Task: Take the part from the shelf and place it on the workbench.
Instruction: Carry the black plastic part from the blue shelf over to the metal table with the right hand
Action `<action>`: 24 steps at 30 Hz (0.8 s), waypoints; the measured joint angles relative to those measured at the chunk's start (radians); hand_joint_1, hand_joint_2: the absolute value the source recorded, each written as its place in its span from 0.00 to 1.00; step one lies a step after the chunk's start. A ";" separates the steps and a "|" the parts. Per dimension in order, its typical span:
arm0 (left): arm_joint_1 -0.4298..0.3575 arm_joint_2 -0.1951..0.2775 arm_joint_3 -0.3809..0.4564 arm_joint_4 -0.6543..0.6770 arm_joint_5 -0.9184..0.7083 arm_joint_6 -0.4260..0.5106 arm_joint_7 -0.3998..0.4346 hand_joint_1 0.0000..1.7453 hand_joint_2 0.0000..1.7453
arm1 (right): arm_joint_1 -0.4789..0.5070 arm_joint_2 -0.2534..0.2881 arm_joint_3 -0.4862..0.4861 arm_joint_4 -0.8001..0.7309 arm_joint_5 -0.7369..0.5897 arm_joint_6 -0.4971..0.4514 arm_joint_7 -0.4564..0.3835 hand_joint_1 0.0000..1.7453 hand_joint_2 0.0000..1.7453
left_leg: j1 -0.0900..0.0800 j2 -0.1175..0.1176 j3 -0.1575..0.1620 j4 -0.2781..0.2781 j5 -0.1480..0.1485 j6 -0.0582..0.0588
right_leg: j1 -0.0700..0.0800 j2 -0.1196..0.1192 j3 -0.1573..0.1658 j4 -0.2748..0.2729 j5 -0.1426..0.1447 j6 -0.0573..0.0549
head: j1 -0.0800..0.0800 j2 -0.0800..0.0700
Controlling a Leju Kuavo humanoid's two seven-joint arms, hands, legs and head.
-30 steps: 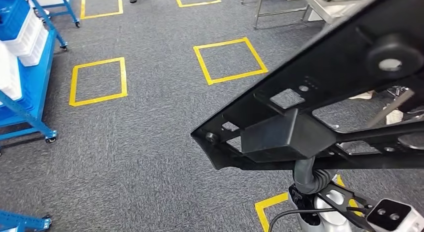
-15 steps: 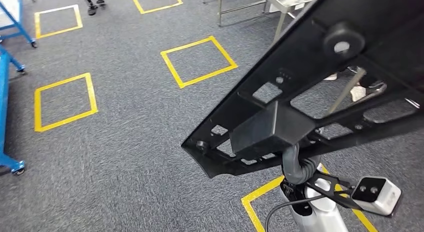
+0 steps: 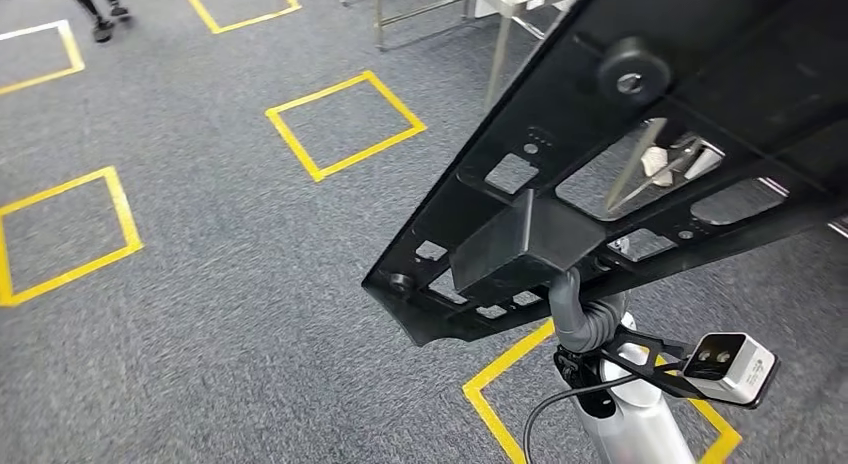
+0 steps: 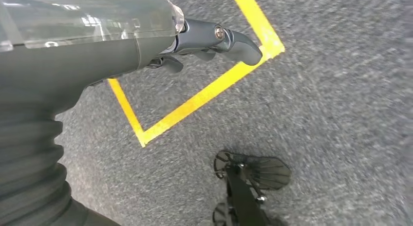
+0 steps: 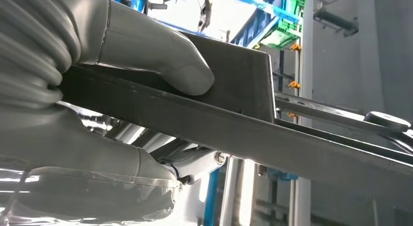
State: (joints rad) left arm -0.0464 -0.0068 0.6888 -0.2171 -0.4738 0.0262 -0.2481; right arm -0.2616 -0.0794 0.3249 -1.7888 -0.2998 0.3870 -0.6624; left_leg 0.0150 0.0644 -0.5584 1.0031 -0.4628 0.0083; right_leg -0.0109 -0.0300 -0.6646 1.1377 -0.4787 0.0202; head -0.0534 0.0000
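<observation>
Floor: grey carpet taped with yellow squares; one square lies at about 11 o'clock of the head view's middle, another at 9 o'clock, and a corner of a third shows at 6 o'clock, under the robot's arm.
Part: a flat black frame pierced by cut-out windows, with a boxy block on its underside and a round knob on the same face. It is held in the air above the carpet, over the right half of the head view.
Long axis: runs from about 7 o'clock to 1 o'clock in the head view; the narrow, rounded tip points toward 7 o'clock, and the wide end leaves the picture at the upper right corner.
Right hand: the right hand grips the part from below; its thumb presses flat on one face of the boxy block, and the edge of the frame is clamped between thumb and palm. The other fingers are hidden behind the part.
Left hand: the left hand hangs above the carpet with its fingers open and nothing in them.
Beyond: metal legs of a counter stand at 12 o'clock; a person's legs show at the upper left corner.
</observation>
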 joint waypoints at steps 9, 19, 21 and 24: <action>-0.013 -0.013 0.002 0.000 -0.017 -0.019 -0.012 0.00 1.00 | 0.002 -0.015 -0.009 -0.010 0.011 0.005 0.000 1.00 1.00 | 0.001 -0.033 -0.034 0.126 -0.093 -0.043 | 0.005 0.029 0.061 -0.129 0.041 -0.044 | 0.000 0.000; -0.008 -0.013 0.018 0.000 -0.004 0.001 -0.030 0.00 1.00 | 0.009 -0.022 -0.007 0.016 -0.021 0.032 -0.002 1.00 1.00 | 0.005 -0.145 -0.018 0.017 -0.002 -0.025 | 0.003 0.151 0.050 -0.115 0.040 -0.022 | 0.000 0.000; -0.011 -0.012 0.026 0.000 0.000 0.011 -0.031 0.00 1.00 | 0.007 -0.026 -0.007 0.016 -0.021 0.023 -0.001 1.00 1.00 | 0.006 -0.124 -0.013 0.008 0.004 -0.014 | 0.001 0.152 0.045 -0.115 0.042 -0.008 | 0.000 0.000; -0.012 -0.009 0.039 0.000 0.011 0.024 -0.032 0.00 1.00 | -0.003 -0.031 -0.007 0.016 -0.023 0.013 0.002 1.00 1.00 | 0.008 -0.086 -0.006 -0.005 0.010 0.004 | 0.004 0.070 0.002 -0.023 -0.015 0.001 | 0.000 0.000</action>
State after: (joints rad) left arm -0.0587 -0.0156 0.7277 -0.2171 -0.4631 0.0507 -0.2805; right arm -0.2641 -0.1100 0.3183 -1.7731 -0.3230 0.3999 -0.6608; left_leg 0.0229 -0.0212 -0.5645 0.9980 -0.4528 0.0119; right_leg -0.0069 0.0398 -0.6626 1.1146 -0.4932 0.0214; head -0.0535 0.0000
